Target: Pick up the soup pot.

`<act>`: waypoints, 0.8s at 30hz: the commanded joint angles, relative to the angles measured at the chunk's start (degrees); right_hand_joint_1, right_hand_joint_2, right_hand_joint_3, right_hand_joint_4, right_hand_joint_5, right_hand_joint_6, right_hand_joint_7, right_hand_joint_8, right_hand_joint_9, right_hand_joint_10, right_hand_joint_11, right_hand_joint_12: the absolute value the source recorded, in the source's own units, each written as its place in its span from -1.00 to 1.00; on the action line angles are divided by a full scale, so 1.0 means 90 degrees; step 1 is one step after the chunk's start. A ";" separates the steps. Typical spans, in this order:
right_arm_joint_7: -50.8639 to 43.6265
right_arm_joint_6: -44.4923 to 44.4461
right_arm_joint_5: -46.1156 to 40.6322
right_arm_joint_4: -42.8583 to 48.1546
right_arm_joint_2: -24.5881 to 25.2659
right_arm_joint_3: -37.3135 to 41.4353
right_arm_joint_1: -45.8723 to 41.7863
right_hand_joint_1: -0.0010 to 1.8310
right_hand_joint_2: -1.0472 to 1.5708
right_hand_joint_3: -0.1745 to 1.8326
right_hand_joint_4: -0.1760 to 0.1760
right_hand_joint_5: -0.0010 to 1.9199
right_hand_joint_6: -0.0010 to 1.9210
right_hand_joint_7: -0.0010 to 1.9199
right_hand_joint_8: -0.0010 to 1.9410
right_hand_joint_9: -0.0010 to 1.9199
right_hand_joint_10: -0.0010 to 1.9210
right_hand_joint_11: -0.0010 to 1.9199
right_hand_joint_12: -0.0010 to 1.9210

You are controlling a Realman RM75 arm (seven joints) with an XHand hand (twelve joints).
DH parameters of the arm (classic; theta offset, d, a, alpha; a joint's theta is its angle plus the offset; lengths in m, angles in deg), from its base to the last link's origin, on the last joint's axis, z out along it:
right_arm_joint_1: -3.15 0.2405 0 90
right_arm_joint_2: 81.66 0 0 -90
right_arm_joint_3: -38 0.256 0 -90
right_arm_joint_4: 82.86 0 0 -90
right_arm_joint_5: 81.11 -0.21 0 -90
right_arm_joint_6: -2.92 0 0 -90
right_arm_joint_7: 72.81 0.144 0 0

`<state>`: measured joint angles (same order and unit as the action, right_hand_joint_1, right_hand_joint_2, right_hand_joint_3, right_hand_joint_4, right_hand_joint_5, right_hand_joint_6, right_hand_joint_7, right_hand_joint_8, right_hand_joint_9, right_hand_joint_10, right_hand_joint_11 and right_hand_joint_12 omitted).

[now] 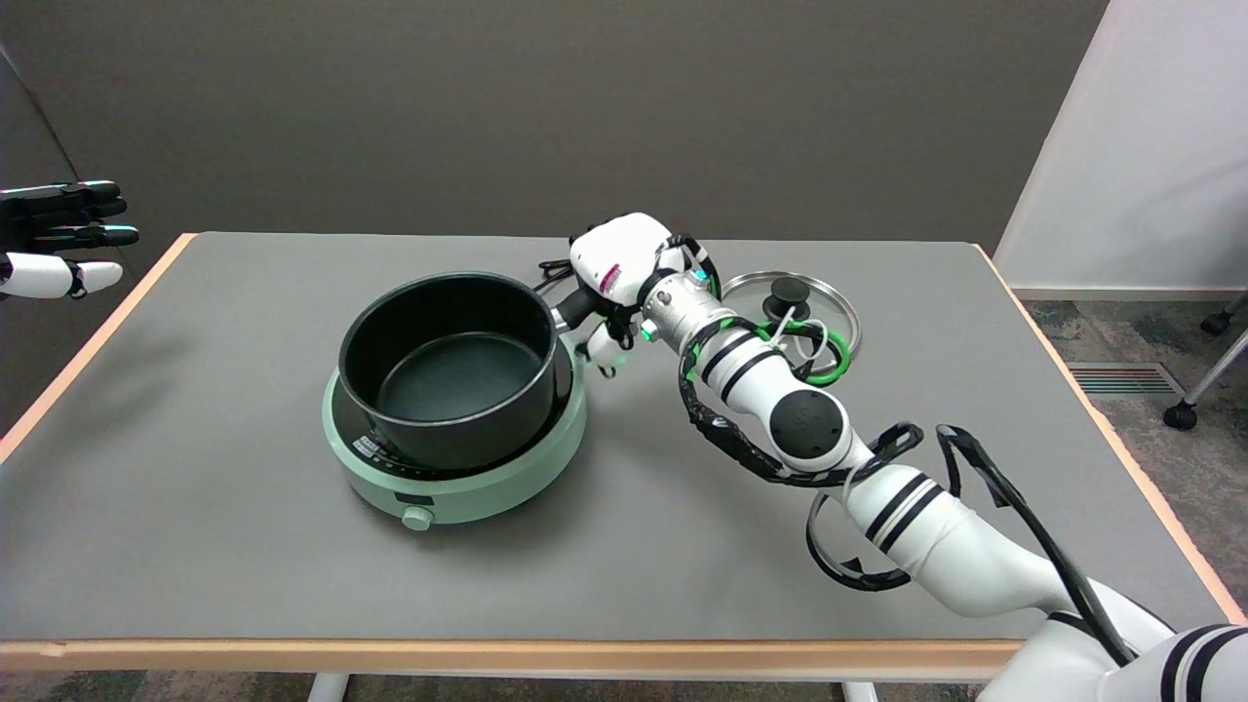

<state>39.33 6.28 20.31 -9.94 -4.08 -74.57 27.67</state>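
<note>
So the black round soup pot (pixel 450 369) with the dark nonstick inside is sitting on a pale green round induction cooker (pixel 458 478), a bit left of the middle of the grey table with the light wood edging (pixel 244 565). The pot's got no lid on and looks empty as far as I can see. The right hand (pixel 616 283), black and white, is right at the pot's right side, where a dark stubby handle (pixel 575 310) sticks out. The fingers look wrapped around that handle, but honestly the white back of the hand covers most of them, so I can't tell for sure whether it's really clamped on or just resting against it. The round glass lid with the metal rim and black knob (pixel 792 304) lies flat on the table behind the forearm, and the wrist plus a green cable hide its near part. The cooker's front has a small knob (pixel 417 518) and some tiny print I can't read.
</note>
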 commanded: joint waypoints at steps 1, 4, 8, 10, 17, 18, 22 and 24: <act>0.0028 0.0224 0.0011 -0.0014 0.0013 0.0009 0.0033 0.09 0.19 -0.14 -0.38 0.79 0.79 0.79 0.77 0.79 0.79 0.79 0.79; 0.0028 0.0224 0.0011 -0.0014 0.0013 0.0018 0.0043 0.10 0.19 -0.15 -0.39 0.78 0.78 0.78 0.76 0.78 0.78 0.78 0.78; 0.0028 0.0259 -0.0025 -0.0014 0.0005 0.0036 0.0069 0.10 0.20 -0.13 -0.42 0.76 0.76 0.76 0.75 0.76 0.76 0.76 0.76; 0.0028 0.0288 -0.0025 -0.0014 -0.0023 0.0045 0.0078 0.06 0.25 -0.08 -0.44 0.77 0.77 0.77 0.75 0.77 0.77 0.77 0.77; 0.0028 0.0464 -0.0051 -0.0077 -0.0111 0.0053 0.0104 -0.35 0.45 -0.17 -0.35 0.84 0.84 0.84 0.82 0.84 0.84 0.84 0.84; 0.0028 0.0464 -0.0051 -0.0077 -0.0120 0.0053 0.0104 -0.34 0.51 -0.24 -0.36 0.85 0.85 0.85 0.83 0.85 0.85 0.85 0.85; 0.0028 0.0500 -0.0078 -0.0085 -0.0183 0.0053 0.0104 -0.16 0.51 -0.24 -0.39 0.82 0.82 0.82 0.80 0.82 0.82 0.82 0.82; 0.0028 0.0535 -0.0096 -0.0086 -0.0218 0.0045 0.0104 -0.08 0.49 -0.07 -0.43 0.81 0.80 0.81 0.79 0.81 0.80 0.81 0.80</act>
<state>39.49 9.11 20.13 -10.28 -4.60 -74.24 28.33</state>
